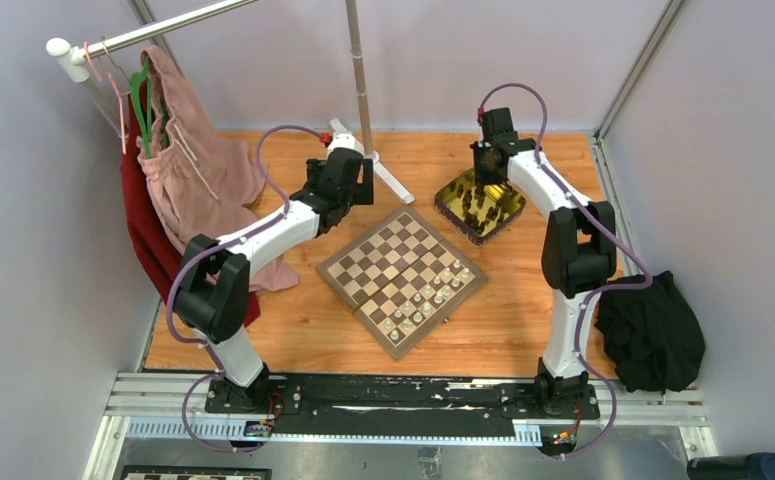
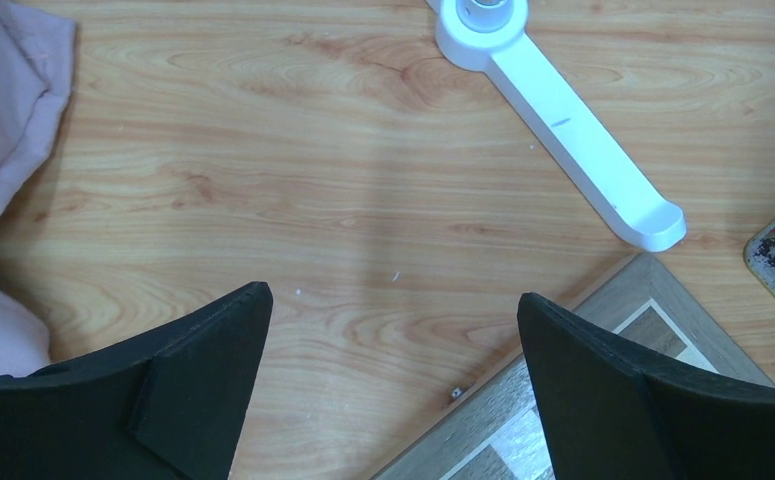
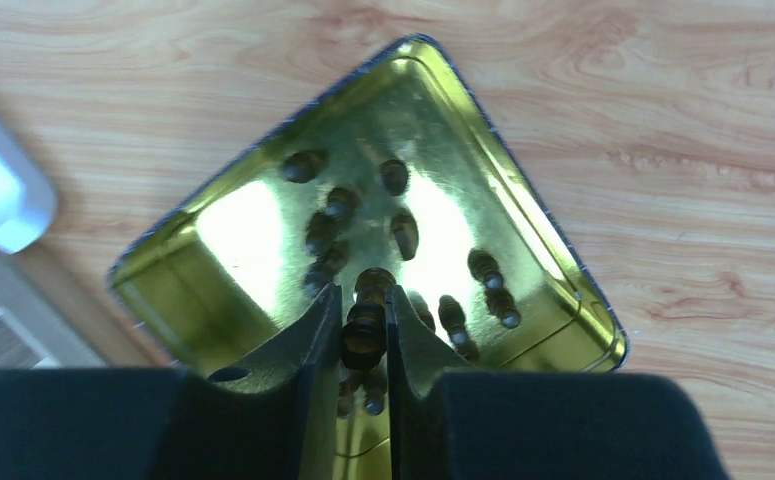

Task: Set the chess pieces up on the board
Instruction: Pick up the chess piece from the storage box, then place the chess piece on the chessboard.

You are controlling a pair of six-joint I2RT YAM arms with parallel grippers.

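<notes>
The checked wooden board (image 1: 388, 262) lies at the table's middle, turned like a diamond. Several pale chess pieces (image 1: 426, 299) stand along its near right side. Dark brown chess pieces (image 3: 485, 283) lie in the yellow-gold tin (image 1: 457, 194) at the back right. My right gripper (image 3: 363, 312) hangs over the tin, shut on one dark brown piece (image 3: 365, 318) that sits between its fingertips. My left gripper (image 2: 393, 330) is open over bare wood by the board's far left corner (image 2: 603, 330), nothing between its fingers.
A white stand foot (image 2: 563, 125) lies beyond the left gripper, its pole (image 1: 360, 70) rising behind the board. Pink and red clothes (image 1: 188, 170) hang at the far left. A black cloth (image 1: 653, 330) lies at the right edge.
</notes>
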